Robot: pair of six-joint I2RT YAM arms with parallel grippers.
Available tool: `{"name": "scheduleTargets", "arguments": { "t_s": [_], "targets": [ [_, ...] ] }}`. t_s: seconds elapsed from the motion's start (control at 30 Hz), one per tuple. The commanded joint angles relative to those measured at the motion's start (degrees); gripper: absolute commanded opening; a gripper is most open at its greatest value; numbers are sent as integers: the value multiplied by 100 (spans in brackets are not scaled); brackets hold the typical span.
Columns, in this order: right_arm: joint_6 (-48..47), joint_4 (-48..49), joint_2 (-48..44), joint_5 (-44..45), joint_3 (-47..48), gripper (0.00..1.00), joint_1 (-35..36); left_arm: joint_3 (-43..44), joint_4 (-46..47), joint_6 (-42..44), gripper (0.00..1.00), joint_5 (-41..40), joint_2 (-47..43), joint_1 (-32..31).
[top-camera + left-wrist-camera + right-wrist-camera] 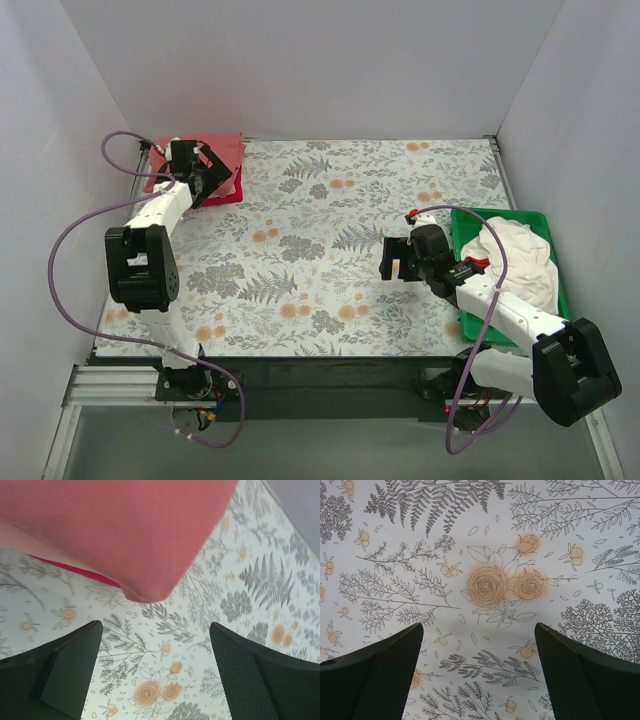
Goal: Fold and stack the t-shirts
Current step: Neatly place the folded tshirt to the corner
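Folded red-and-pink stack point(230, 150) in the far-left corner; crumpled cream shirt point(522, 258) in tray point(500, 213).
Left gripper point(208, 183) wide at stack's near edge; right gripper point(397, 264) wide over bare tablecloth point(330, 210).

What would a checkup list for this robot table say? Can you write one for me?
Surface: floral tablecloth, flat, covering the table.
Job's things: folded stack of red and pink t-shirts in the far left corner; cream-white t-shirt crumpled and unfolded in the green tray on the right.
Clutter: nothing seen.
Grippers: left gripper open and empty at the stack's edge; right gripper open and empty over bare tablecloth, beside the tray.
Cables: purple cable looping loosely off each arm, clear of the shirts.
Surroundings: plain white walls on three sides.
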Motion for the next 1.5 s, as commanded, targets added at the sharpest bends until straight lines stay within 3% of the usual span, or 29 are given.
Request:
{"name": "scheduleTargets", "arguments": {
  "t_s": [0.0, 0.3, 0.77, 0.8, 1.0, 1.27, 1.47],
  "targets": [
    [-58, 158, -127, -6, -43, 98, -21, 76, 434, 382, 87, 603, 115, -116],
    [-93, 158, -65, 82, -78, 98, -12, 296, 487, 585, 76, 544, 687, -117],
    [-102, 158, 154, 100, -8, 98, -21, 762, 487, 532, 11, 834, 985, -134],
    [-102, 158, 189, 126, 10, 98, -12, 823, 487, 532, 0, 825, 1021, -134],
    [-145, 140, 198, 161, 45, 98, -12, 955, 636, 383, 0, 1018, 1241, -134],
    [-128, 140, 251, 117, 115, 98, -21, -106, 1849, -758, 0, 1142, 705, -143],
    [-119, 123, 269, 117, 98, 98, -12, -442, 1894, -927, 0, 764, 529, -134]
  ]
}}
